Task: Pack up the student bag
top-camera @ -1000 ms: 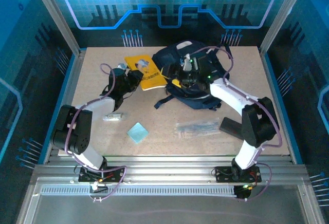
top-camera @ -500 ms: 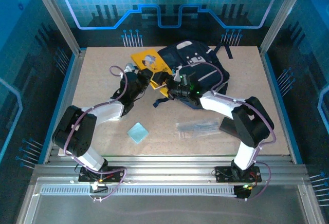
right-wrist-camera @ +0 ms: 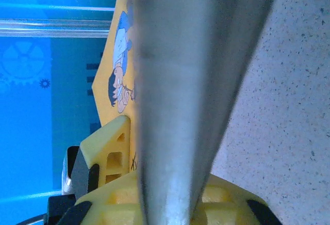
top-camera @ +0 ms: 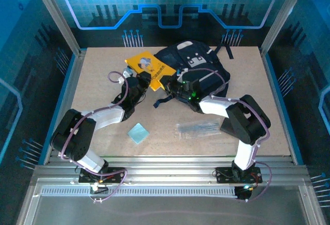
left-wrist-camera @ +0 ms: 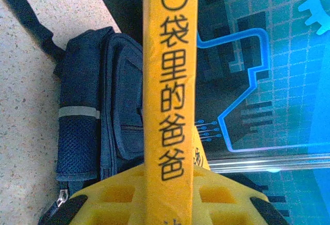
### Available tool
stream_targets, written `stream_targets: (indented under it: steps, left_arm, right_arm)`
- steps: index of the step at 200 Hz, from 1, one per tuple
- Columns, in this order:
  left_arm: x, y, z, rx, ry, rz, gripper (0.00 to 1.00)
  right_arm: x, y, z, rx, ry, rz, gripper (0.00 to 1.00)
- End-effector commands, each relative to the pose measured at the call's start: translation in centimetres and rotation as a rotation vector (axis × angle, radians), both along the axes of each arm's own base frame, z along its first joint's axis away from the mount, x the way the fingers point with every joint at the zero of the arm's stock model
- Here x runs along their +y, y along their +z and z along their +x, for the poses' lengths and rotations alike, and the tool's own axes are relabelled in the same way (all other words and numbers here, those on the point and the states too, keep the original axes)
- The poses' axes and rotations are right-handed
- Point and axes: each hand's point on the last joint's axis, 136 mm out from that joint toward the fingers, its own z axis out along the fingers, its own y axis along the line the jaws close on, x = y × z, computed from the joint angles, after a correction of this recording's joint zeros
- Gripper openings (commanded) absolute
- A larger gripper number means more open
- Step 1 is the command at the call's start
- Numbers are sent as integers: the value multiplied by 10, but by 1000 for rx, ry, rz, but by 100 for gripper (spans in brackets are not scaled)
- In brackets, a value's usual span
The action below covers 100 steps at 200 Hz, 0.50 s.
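Left gripper (top-camera: 143,82) is narrow, clamped on the spine of the yellow book (top-camera: 150,66). Right gripper (top-camera: 174,84), at the book's right corner, is pinched nearly closed on a blurred grey strip (right-wrist-camera: 180,80) (can't tell what it is). Student bag (top-camera: 201,62) lies on the table (top-camera: 98,75), back and right of center, against the book's right edge.
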Motion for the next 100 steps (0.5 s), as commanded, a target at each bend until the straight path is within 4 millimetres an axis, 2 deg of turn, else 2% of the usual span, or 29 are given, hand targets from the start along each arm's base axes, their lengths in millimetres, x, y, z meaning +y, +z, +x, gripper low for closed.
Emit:
stream_targets:
  steps: [1,20,34,50,58,94,100]
  left_arm:
    - [-23,43,-8,-125,-80,-67,13]
    - [-32,42,-7,-109,-126,-45,53]
    - [-43,40,-7,-82,-184,-1,71]
    - [-59,37,-5,-48,-274,67,76]
    - [-68,36,-4,-37,-322,93,77]
    - [-107,28,-2,23,-516,276,78]
    - [-114,28,-1,27,-550,319,78]
  right_arm:
    - [-29,21,23,-102,-102,0,0]
    - [-48,28,25,-146,-111,-23,0]
    - [-69,33,27,-171,-117,-67,0]
    - [-95,36,28,-177,-135,-132,0]
    - [-112,43,27,-195,-154,-163,0]
    - [-189,51,20,-184,-240,-353,0]
    - [-202,47,16,-162,-249,-386,0]
